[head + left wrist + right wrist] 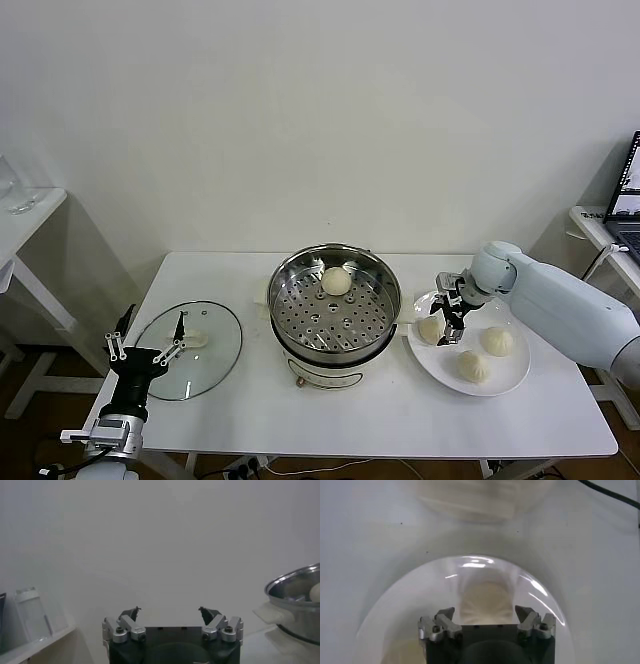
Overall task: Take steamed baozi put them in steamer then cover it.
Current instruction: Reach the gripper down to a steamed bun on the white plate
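Note:
The steel steamer (pixel 335 312) stands mid-table with one baozi (pixel 336 281) on its perforated floor. Three more baozi lie on the white plate (pixel 512 377) to its right: one nearest the steamer (pixel 430 329) and two others (pixel 497 341) (pixel 473 366). My right gripper (pixel 450 318) hovers open over the nearest one. In the right wrist view that baozi (pixel 486 602) sits just beyond the spread fingertips of the gripper (pixel 486 614). The glass cover (pixel 195 358) lies flat at the table's left. My left gripper (pixel 145 345) waits open at its near-left edge, empty in the left wrist view (pixel 170 611).
The steamer rim (pixel 295 587) and the baozi in it (pixel 315 592) show at the side of the left wrist view. A small white side table (pixel 25 215) stands far left. A laptop (pixel 625 200) sits on another table far right. Bare tabletop lies in front of the steamer.

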Robot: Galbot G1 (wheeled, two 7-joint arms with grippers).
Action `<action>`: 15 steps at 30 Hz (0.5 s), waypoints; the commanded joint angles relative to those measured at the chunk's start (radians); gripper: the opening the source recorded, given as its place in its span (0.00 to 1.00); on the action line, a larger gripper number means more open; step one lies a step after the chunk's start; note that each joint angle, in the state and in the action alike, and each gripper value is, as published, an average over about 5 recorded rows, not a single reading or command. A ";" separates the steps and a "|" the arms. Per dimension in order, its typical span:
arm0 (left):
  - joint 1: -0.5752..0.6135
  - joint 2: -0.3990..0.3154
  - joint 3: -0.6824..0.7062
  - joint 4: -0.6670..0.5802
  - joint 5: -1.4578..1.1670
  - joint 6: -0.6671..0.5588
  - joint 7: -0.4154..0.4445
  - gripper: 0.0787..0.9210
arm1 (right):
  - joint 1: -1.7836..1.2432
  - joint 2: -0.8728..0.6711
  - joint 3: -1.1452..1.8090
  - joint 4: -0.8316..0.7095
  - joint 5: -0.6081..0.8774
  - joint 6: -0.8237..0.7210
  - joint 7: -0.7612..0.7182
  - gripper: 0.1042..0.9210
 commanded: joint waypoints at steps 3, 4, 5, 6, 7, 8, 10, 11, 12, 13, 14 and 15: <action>0.003 0.000 -0.001 0.003 0.002 -0.002 0.000 0.88 | -0.023 0.022 0.025 -0.033 -0.035 0.007 0.005 0.88; 0.004 0.000 -0.001 0.003 0.002 -0.002 0.000 0.88 | -0.023 0.024 0.027 -0.036 -0.037 0.008 0.004 0.88; 0.004 -0.001 -0.001 0.002 0.002 -0.002 0.000 0.88 | -0.024 0.026 0.029 -0.038 -0.039 0.009 0.003 0.88; 0.005 -0.001 -0.001 0.001 0.003 -0.002 0.000 0.88 | -0.024 0.028 0.031 -0.040 -0.041 0.010 0.003 0.88; 0.005 -0.001 -0.001 0.000 0.003 -0.002 0.000 0.88 | -0.024 0.029 0.032 -0.041 -0.041 0.010 0.002 0.88; 0.005 -0.001 -0.001 -0.001 0.003 -0.002 0.000 0.88 | -0.023 0.029 0.033 -0.041 -0.042 0.011 0.002 0.87; 0.005 -0.001 0.000 -0.001 0.003 -0.001 0.000 0.88 | -0.022 0.029 0.033 -0.043 -0.043 0.012 0.001 0.82; 0.005 -0.001 0.000 -0.001 0.003 -0.001 -0.001 0.88 | -0.022 0.029 0.032 -0.043 -0.044 0.013 0.001 0.79; 0.004 -0.001 0.000 -0.001 0.002 -0.001 -0.001 0.88 | -0.021 0.029 0.032 -0.044 -0.045 0.014 0.002 0.76; 0.004 -0.001 0.001 -0.001 0.002 -0.001 -0.001 0.88 | -0.021 0.029 0.032 -0.045 -0.045 0.015 0.002 0.74; 0.003 -0.001 0.001 -0.001 0.002 -0.001 -0.001 0.88 | -0.021 0.029 0.033 -0.045 -0.045 0.016 0.002 0.73; 0.003 -0.001 0.002 -0.001 0.002 -0.001 -0.001 0.88 | -0.020 0.029 0.033 -0.045 -0.044 0.017 0.002 0.71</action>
